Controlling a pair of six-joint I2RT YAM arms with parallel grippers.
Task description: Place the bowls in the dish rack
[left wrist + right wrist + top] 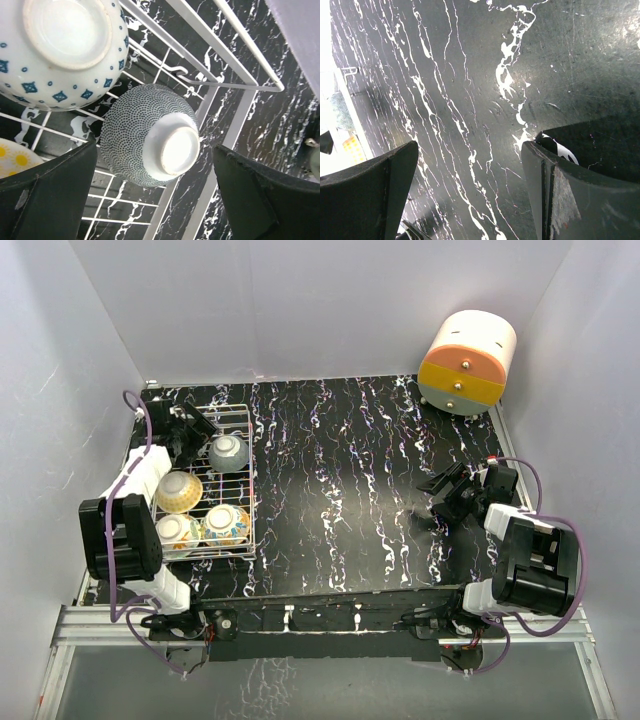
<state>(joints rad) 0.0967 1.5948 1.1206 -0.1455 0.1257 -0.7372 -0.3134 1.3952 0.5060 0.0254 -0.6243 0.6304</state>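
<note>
1. Over the rack's (236,486) far end, the left gripper (186,430) is held wide open and empty, above an upturned grey bowl (145,135).
2. Four more bowls (226,525) are seen in the rack.
3. The right gripper (438,498) is spread, empty, over the table (350,470).

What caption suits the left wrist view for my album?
Open left gripper over a grey dotted bowl, foot toward camera, in the white wire dish rack.

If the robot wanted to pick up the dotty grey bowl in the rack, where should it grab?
Probably the raised foot ring of the dotty grey bowl, from above: it lies bottom-up, its rim hidden below, and the ring fits between open jaws.
</note>
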